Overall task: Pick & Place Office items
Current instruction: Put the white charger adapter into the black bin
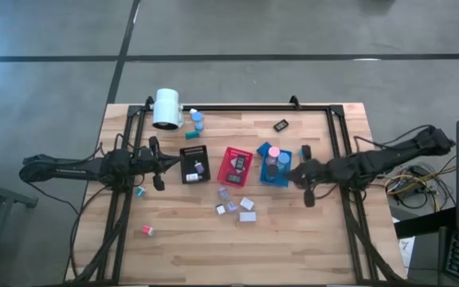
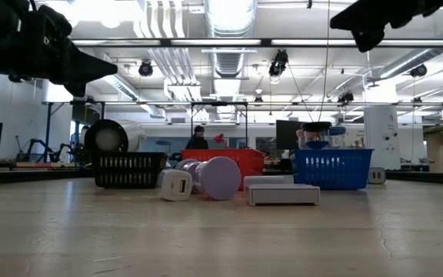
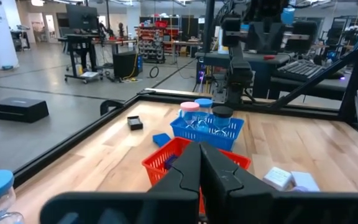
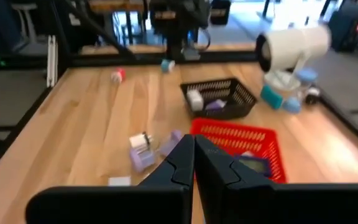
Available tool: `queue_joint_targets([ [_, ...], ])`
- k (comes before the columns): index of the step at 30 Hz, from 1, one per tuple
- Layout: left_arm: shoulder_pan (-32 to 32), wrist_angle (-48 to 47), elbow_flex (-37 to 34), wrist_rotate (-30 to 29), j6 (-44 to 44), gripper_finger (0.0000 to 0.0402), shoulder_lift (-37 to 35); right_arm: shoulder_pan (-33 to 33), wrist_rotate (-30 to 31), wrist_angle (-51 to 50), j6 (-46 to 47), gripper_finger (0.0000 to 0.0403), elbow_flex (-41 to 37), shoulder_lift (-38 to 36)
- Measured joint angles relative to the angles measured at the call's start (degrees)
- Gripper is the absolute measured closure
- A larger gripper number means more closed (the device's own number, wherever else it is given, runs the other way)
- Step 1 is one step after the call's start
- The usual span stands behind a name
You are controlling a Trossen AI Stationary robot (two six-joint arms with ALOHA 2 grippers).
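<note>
Dark left claw [image 3: 201, 177] closed, empty, right claw [image 4: 194, 165] closed, empty

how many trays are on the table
3, in a row mid-table: the black tray nearest the left arm, the red tray in the middle, the blue tray by the right arm. None seems hidden.
</note>
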Motion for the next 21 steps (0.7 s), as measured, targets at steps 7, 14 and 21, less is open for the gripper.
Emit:
queue_joint_targets([
  [7,0.0,0.0,0.0,-0.02,-0.33,0.039,0.0,3.71,-1.69,-3.65,3.46,0.0394,8.81,14.69],
  [14,0.0,0.09,0.04,-0.02,-0.1,0.0386,0.0,3.46,-5.26,-9.06,5.34,0.0394,20.26,28.93],
  [21,0.0,0.04,0.04,-0.02,-0.5,0.0388,0.04,2.76,-6.55,-20.11,11.42,0.0394,33.4,43.64],
])
